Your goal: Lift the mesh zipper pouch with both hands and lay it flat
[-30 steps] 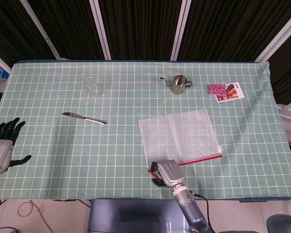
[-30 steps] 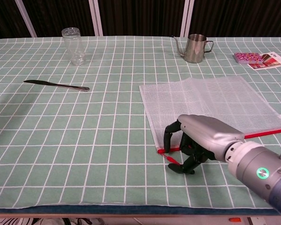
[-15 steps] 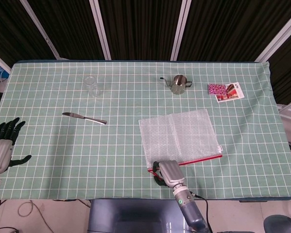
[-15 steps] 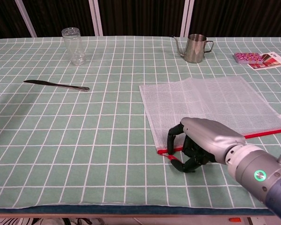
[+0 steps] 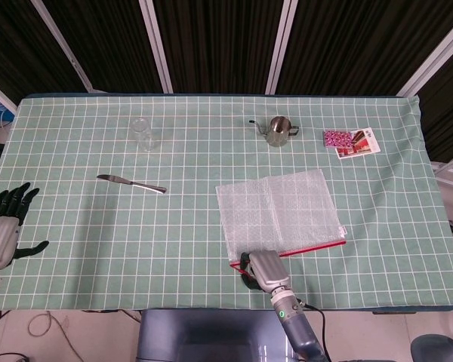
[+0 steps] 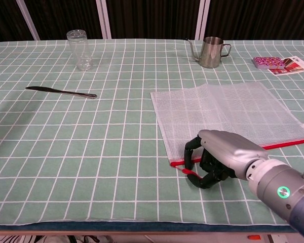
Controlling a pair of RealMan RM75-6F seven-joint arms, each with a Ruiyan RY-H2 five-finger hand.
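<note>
The mesh zipper pouch [image 5: 275,211] [image 6: 228,114] lies flat on the green checked cloth, right of centre, its red zipper edge toward the table's front. My right hand [image 5: 260,268] [image 6: 220,157] sits at the pouch's near left corner. Its fingers are curled over the red zipper end, with the thumb below and the red pull tab between them. My left hand [image 5: 4,226] hangs off the table's left edge with fingers spread, holding nothing, far from the pouch; the chest view does not show it.
A clear glass [image 5: 142,133] [image 6: 79,49] stands at the back left, and a table knife [image 5: 132,183] [image 6: 61,92] lies in front of it. A steel pitcher [image 5: 278,130] [image 6: 210,51] stands behind the pouch. A pink packet [image 5: 337,138] [image 6: 267,62] and a printed card [image 5: 362,143] [image 6: 293,65] lie at the back right.
My right hand has slid slightly toward the table's front edge, its fingers curling closer at the pouch corner. The pouch and my left hand have not moved.
</note>
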